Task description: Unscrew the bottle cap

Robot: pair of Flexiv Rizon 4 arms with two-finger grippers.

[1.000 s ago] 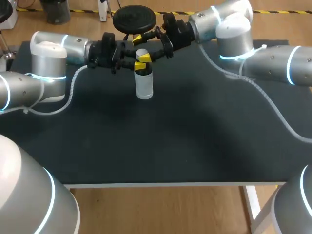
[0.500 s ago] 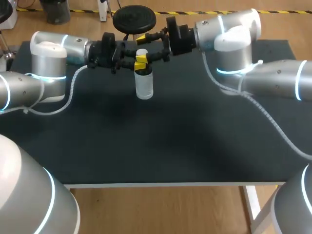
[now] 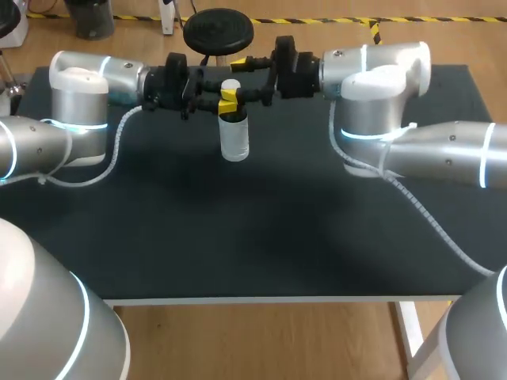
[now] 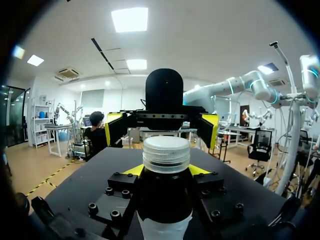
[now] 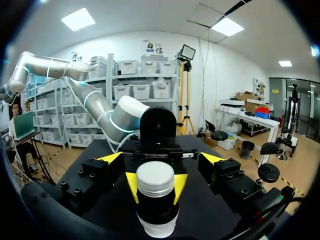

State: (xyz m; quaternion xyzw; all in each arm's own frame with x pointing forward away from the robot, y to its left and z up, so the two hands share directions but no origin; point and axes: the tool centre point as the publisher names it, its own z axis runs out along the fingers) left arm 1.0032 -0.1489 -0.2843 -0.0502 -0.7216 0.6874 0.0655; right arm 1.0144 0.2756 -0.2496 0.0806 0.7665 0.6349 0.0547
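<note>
Bottle cap [image 5: 155,178] sits just ahead of my right gripper [image 5: 161,158], centred between its widely spread fingers, which touch nothing. My left gripper [image 4: 165,170] is clamped from two sides on the bottle [image 3: 234,136] below the cap. The bottle stands upright, axis vertical, toward the table's [image 3: 238,237] far side. Count: one bottle, one cap.

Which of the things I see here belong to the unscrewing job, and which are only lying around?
Belong to the job: bottle, gripped by the left gripper; its white cap; right gripper, open around the cap.
Only there: black table; white cables along the arms.
</note>
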